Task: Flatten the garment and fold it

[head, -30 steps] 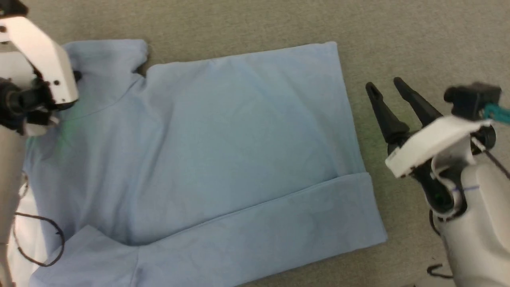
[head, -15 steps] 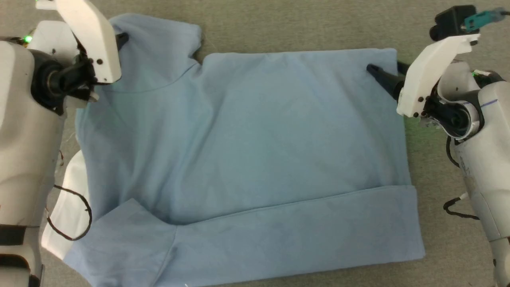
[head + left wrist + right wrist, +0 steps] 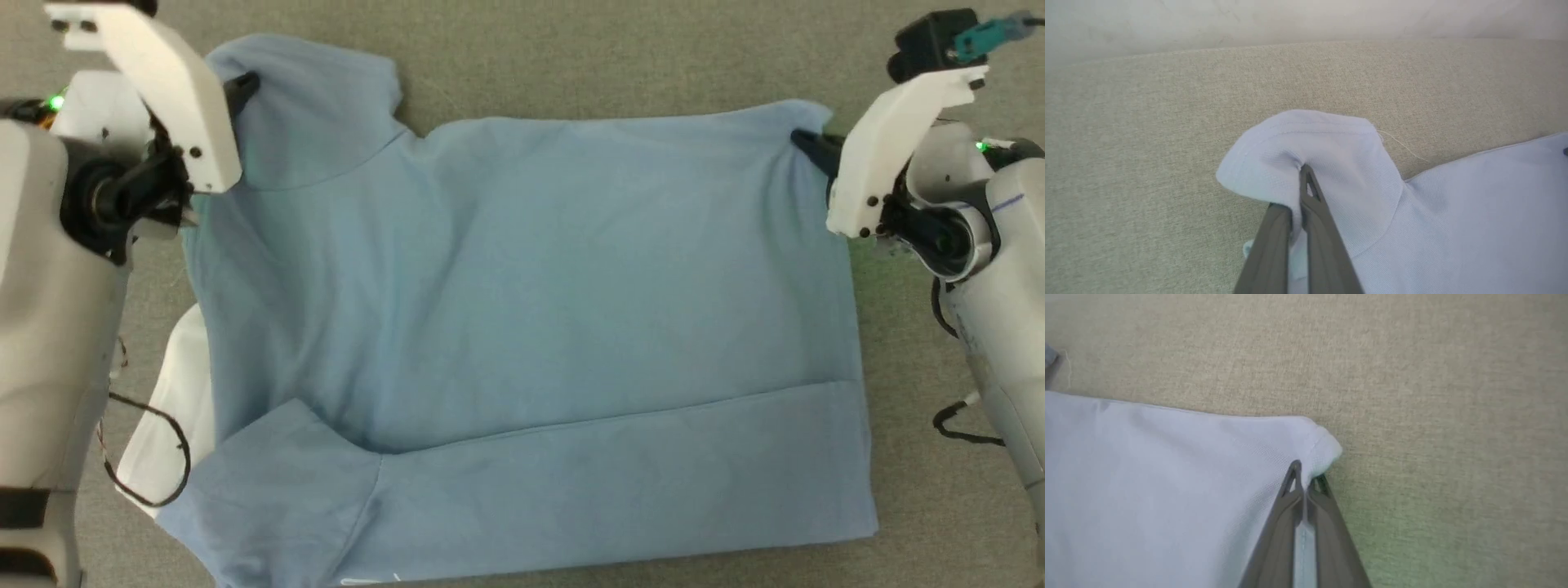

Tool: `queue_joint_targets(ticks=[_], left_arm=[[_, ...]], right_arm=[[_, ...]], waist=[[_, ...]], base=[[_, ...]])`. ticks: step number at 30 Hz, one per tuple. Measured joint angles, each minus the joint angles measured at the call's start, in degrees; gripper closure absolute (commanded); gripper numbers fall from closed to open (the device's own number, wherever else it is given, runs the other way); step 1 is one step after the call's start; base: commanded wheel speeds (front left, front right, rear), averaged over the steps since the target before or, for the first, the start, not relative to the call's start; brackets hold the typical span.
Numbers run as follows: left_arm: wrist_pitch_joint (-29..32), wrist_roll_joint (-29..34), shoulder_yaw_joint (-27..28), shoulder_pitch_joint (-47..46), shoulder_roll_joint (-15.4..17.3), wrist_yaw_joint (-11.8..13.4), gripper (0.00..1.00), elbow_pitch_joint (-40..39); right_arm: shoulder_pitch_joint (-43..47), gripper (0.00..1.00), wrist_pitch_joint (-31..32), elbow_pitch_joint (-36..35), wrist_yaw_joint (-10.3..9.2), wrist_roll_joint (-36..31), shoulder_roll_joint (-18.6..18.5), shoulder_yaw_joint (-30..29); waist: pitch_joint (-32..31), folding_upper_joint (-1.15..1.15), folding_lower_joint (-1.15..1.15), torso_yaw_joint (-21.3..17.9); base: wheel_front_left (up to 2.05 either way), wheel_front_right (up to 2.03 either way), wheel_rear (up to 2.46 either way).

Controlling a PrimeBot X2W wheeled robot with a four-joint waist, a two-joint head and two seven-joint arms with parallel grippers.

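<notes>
- Head view: the garment (image 3: 522,310) lies spread on the grey surface (image 3: 571,49), between the two arms.
- The right gripper (image 3: 804,143) stood spread and well right of the cloth a second ago. Now its fingers are pressed together on the far right corner (image 3: 796,118) of the hem. The whole picture has shifted too, so the camera has moved as well.
- The left gripper (image 3: 245,82) stays pinched on the far sleeve (image 3: 310,98), at the left.
- With both far ends held, the cloth looks ready to be drawn taut or carried toward the near edge for a fold.
- The long axis runs left to right. The neck end, with its white lining (image 3: 175,392), points left and the hem points right.
- The near sleeve (image 3: 612,474) lies folded in along the near edge, pointing left.
- Left wrist view: the two fingers are shut with a fold of the sleeve cuff between them, and the cloth bunches around their tips.
- Right wrist view: the fingers are closed on the hem corner, a strip of cloth shows between them, and the corner puckers at the tips.
</notes>
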Motion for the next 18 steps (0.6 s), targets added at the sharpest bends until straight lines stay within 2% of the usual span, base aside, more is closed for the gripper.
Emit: queue_joint_targets(ticks=[5, 10, 18], left_arm=[[-6.6, -0.58, 2.93, 6.29, 1.45, 0.26, 1.0, -2.81], [-13.18, -5.31, 7.71, 19.19, 1.37, 0.78, 1.0, -9.37], [-18.72, -9.61, 11.55, 40.25, -0.2, 3.67, 1.0, -22.65]], right_arm=[[3.71, 1.0, -7.44, -4.43, 0.01, -0.29, -2.15, 1.48], [12.94, 1.0, -12.84, -10.99, 0.01, 0.38, -4.47, 0.87], [31.12, 1.0, -15.18, -19.94, 0.01, 2.13, -5.58, -4.88]], waist=[[-3.22, 0.0, 0.0, -0.01], [-7.31, 0.0, -0.01, 0.33], [-13.11, 0.0, -0.02, 2.14]], base=[[0.0, 0.0, 0.0], [0.0, 0.0, 0.0], [0.0, 0.0, 0.0]])
